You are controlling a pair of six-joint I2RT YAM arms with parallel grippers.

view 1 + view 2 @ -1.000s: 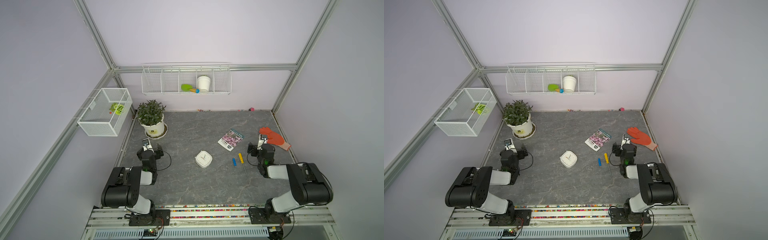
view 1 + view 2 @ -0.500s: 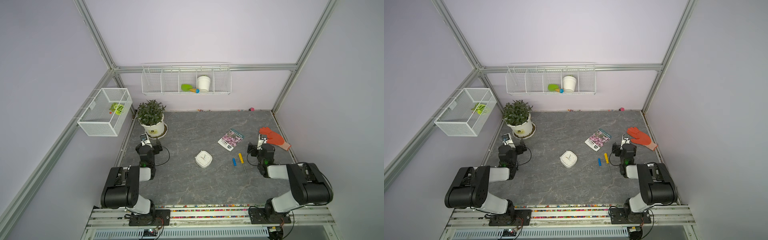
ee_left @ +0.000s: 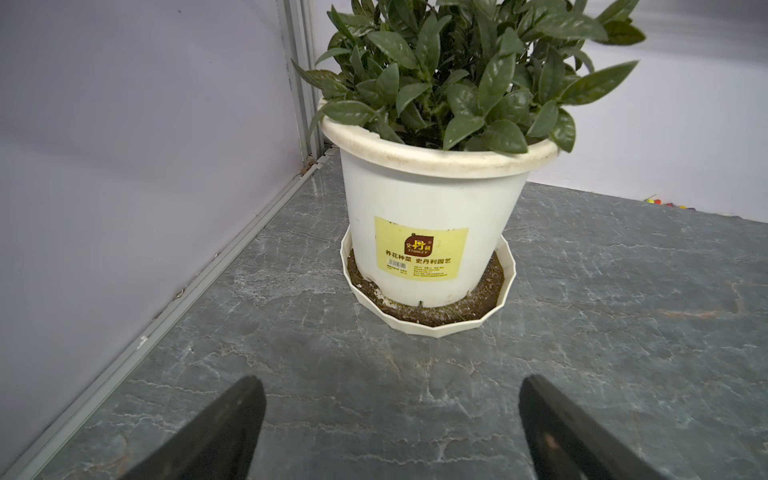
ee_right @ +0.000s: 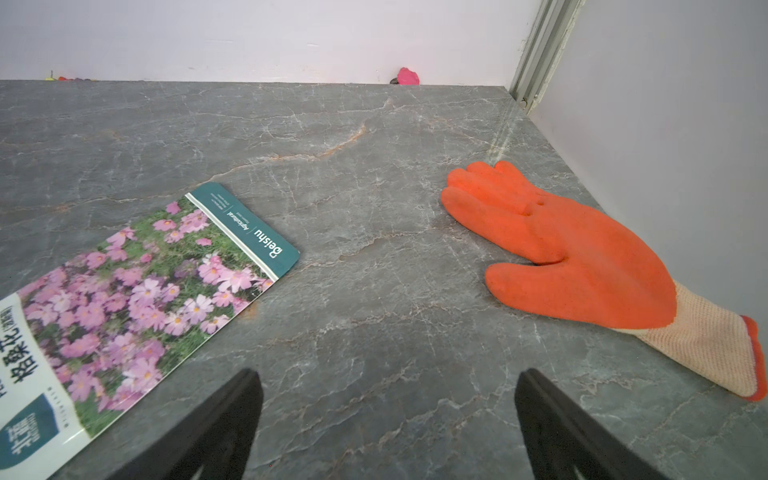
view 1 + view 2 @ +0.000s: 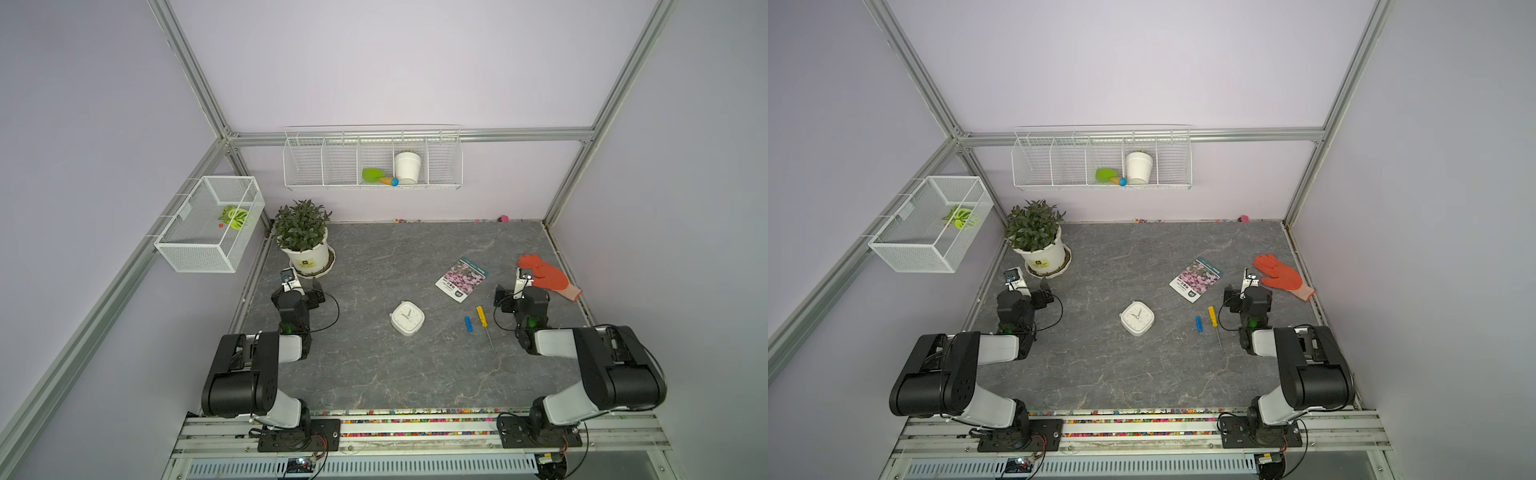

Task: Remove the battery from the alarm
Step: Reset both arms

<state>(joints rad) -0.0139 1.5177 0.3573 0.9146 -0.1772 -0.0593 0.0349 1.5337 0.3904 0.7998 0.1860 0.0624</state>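
Alarm (image 5: 407,318) face-up mid-worktop (image 5: 374,374); battery (image 5: 468,324) lies out on worktop to its right, just beside screwdriver (image 5: 482,318); L jaws spread wide, empty, near plant (image 5: 302,226); R jaws likewise, near glove (image 5: 548,276).

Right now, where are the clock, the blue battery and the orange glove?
alarm clock (image 5: 407,317), in a top view, centre of its dial
blue battery (image 5: 468,324), in a top view, mid-body
orange glove (image 4: 582,257), right wrist view, its palm

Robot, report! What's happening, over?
Left gripper open, empty. Right gripper open, empty. Battery lies beside screwdriver, apart from alarm. Nothing in the way.
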